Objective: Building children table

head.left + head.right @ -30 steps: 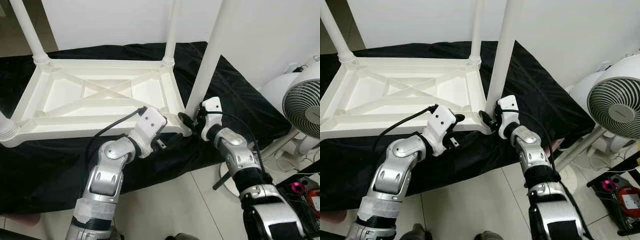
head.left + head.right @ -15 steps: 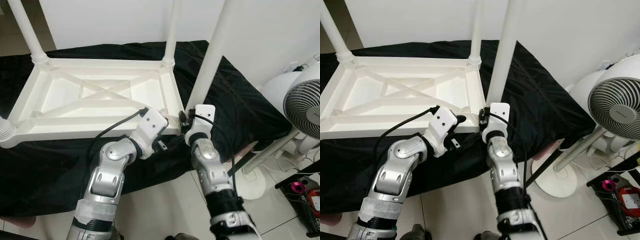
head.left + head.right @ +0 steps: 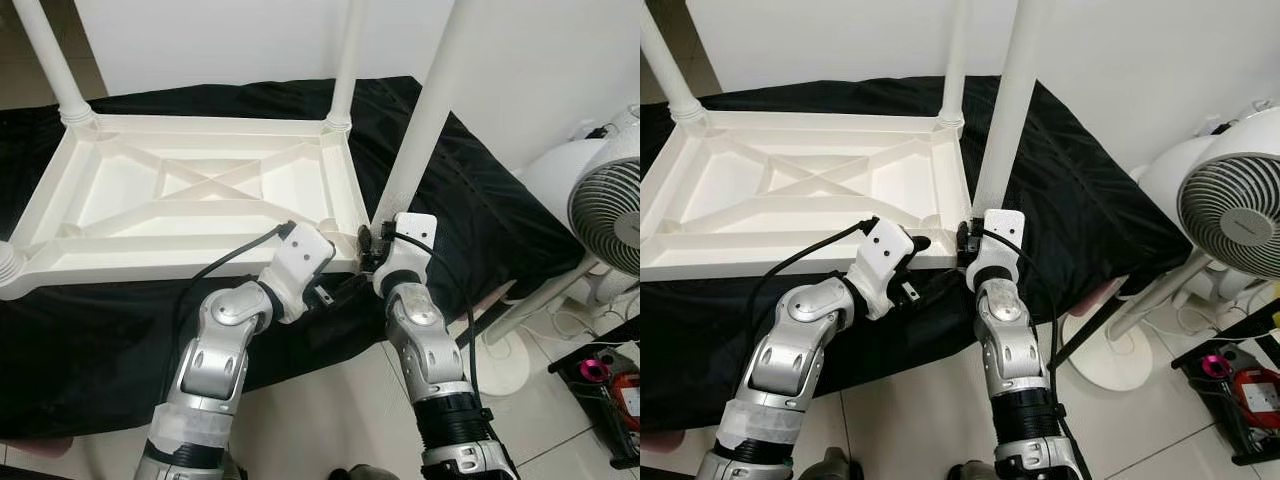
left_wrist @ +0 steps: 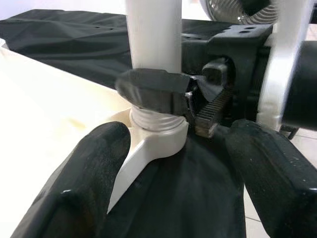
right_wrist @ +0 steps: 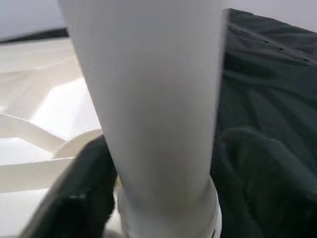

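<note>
White children's table lay upside down on a black cloth, legs pointing up. Right gripper sat at the base of the near-right leg, its fingers closed around the leg just above the threaded collar. Left gripper hovered just beside that corner socket, fingers spread apart, holding nothing. White fan stood to the right.
</note>
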Available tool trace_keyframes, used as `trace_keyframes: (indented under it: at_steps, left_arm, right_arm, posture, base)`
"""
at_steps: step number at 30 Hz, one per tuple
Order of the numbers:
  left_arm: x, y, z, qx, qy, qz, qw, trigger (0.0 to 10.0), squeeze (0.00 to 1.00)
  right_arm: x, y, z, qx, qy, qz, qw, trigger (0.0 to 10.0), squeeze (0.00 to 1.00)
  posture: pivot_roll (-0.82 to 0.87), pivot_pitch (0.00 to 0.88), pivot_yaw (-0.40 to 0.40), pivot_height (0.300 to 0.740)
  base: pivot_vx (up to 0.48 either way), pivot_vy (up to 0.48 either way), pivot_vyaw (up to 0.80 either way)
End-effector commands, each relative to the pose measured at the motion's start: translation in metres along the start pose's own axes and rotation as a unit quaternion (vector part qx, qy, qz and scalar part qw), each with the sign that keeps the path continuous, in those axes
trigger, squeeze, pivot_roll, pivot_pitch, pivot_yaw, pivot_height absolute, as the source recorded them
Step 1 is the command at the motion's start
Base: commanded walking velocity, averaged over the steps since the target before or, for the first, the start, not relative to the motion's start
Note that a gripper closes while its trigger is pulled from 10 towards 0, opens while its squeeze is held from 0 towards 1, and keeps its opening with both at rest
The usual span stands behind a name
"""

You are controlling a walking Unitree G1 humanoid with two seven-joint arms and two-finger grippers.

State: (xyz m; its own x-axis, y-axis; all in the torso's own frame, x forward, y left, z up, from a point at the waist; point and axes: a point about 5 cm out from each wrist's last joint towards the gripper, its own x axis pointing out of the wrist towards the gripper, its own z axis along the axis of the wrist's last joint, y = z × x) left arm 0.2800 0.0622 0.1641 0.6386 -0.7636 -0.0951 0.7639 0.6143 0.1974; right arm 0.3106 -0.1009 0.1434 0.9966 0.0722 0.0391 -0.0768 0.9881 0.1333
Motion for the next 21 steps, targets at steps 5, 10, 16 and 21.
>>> trace_keyframes:
  at_steps: [5,10,16,21]
  left_arm:
    - [-0.002,0.006,0.002,-0.001,-0.011,0.072,0.997,10.0,0.00]
    - [-0.004,0.002,0.004,-0.007,-0.021,0.050,0.999,10.0,0.00]
    - [-0.008,-0.019,0.009,-0.008,-0.043,-0.057,0.997,10.0,0.00]
    - [-0.010,-0.025,0.009,-0.014,-0.044,-0.088,0.995,10.0,0.00]
  right_arm:
    - [-0.003,-0.015,-0.002,-0.005,-0.002,0.056,0.998,10.0,0.00]
    - [-0.003,-0.027,-0.007,-0.039,0.015,0.132,0.990,10.0,0.00]
    - [0.007,-0.054,-0.001,-0.096,0.033,0.238,0.966,10.0,0.00]
    - [0.019,-0.058,0.006,-0.110,0.030,0.266,0.957,10.0,0.00]
  posture:
    - [-0.07,0.065,-0.055,0.740]
    - [-0.07,0.064,-0.047,0.740]
    - [-0.07,0.058,-0.039,0.740]
    - [-0.07,0.051,-0.040,0.740]
  base:
    - [0.000,0.000,0.00]
    - [0.000,0.000,0.00]
    - [0.000,0.000,0.00]
    - [0.000,0.000,0.00]
